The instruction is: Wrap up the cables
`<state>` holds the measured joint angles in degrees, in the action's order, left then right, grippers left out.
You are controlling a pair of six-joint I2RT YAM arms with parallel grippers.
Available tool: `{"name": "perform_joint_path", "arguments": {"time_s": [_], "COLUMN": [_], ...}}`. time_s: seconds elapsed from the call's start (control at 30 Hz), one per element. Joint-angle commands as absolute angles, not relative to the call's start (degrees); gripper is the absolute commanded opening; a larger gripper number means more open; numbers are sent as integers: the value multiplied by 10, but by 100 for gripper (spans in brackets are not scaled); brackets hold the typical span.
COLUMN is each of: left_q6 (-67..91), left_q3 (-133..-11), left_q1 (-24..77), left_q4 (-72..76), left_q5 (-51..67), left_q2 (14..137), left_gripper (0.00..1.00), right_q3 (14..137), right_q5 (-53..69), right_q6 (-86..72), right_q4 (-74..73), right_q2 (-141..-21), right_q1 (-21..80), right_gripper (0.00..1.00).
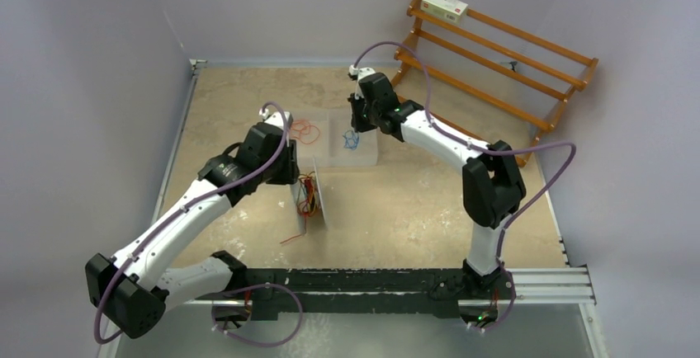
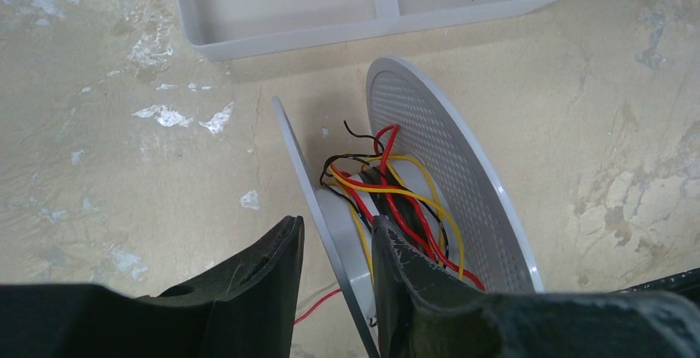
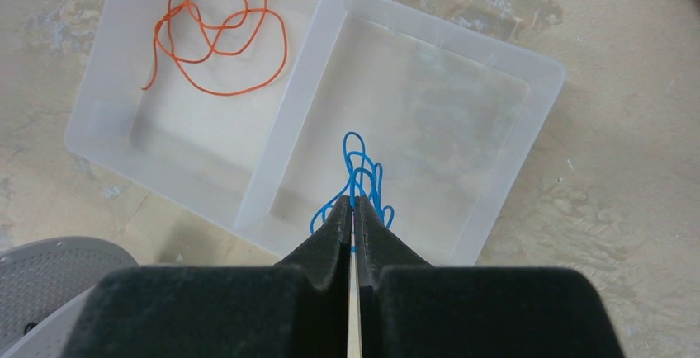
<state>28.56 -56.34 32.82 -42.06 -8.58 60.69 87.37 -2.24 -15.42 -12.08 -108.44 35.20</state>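
The orange cable (image 3: 264,77) lies coiled in the left compartment of a clear tray (image 3: 541,106). The blue cable (image 3: 356,137) hangs over the right compartment. My right gripper (image 3: 353,203) is shut, with its tips pinching the blue cable; it also shows in the top view (image 1: 357,124). A grey spool (image 2: 446,152) stands on edge, with red, yellow and black wires (image 2: 388,185) wound loosely on it. My left gripper (image 2: 334,230) is open and straddles the spool's near flange, one finger outside and one inside against the wires.
A loose red strand (image 1: 293,237) trails from the spool onto the table. A wooden rack (image 1: 495,53) with a small box (image 1: 444,5) on it stands at the back right. The tray (image 1: 363,160) sits just beyond the spool (image 1: 312,197).
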Motion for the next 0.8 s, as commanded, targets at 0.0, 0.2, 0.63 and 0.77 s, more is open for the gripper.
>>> {"name": "perform_joint_path", "arguments": {"time_s": [0.0,0.2,0.63,0.77], "left_q6": [295,300,302,300], "left_q3": [-579,-580,-579,-576], "left_q1": [331,332,334,335], "left_q4": [-394,-383,-374,-374], "left_q5": [-78,-69,-71,-70], "left_q2": [614,627,642,645], "left_gripper": [36,41,47,24], "right_q3": [863,840,814,805], "right_q5": [-34,-26,-12,-11], "right_q6": [-157,-157,-158,-159], "right_q4": [-93,-82,-69,-65], "right_q2": [-1036,-1008,-954,-943], "right_q1": [351,351,352,352], "right_gripper": [0,0,0,0]}}
